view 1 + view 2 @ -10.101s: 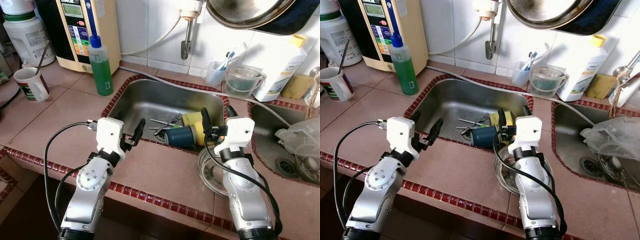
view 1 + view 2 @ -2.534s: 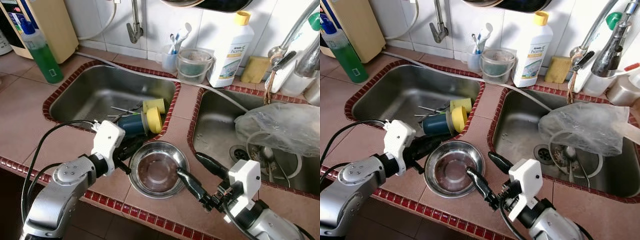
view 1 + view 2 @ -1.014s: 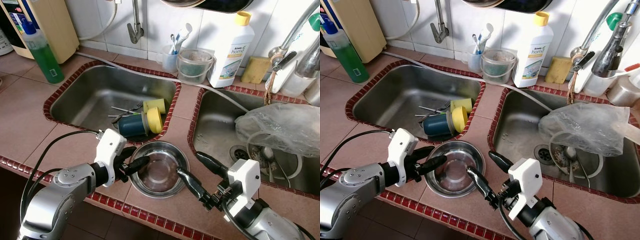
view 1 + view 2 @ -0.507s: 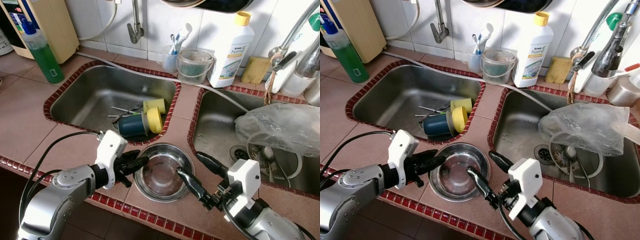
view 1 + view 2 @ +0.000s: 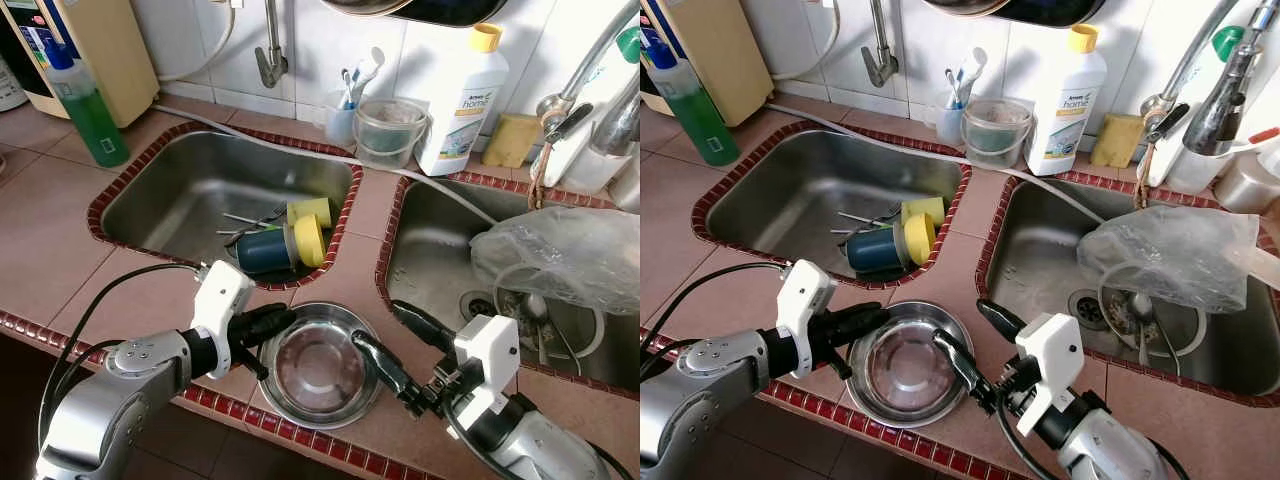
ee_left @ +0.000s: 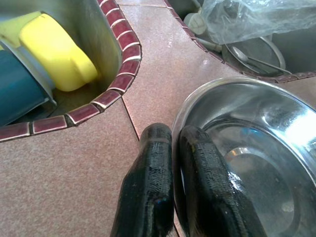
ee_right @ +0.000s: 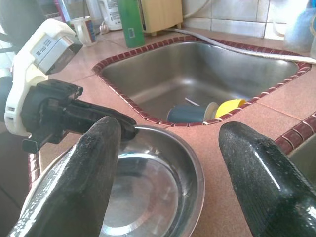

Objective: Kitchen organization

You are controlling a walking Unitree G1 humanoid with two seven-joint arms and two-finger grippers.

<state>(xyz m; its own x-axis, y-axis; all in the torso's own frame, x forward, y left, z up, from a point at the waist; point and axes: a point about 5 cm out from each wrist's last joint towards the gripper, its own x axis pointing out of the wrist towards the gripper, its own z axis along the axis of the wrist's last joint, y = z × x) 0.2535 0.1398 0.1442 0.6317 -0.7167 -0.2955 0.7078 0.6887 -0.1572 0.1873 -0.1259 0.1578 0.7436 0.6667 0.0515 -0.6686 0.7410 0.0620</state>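
Stainless round steel bowl (image 5: 319, 366) sits on the tiled counter (image 5: 130, 300), its far-left rim clamped by the left gripper (image 5: 268, 325). Right gripper (image 5: 392, 347) hovers released at the bowl's opposite rim.

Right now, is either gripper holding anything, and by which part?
The left gripper pinches the round stainless steel bowl by its far-left rim. The right gripper is open, holding nothing.
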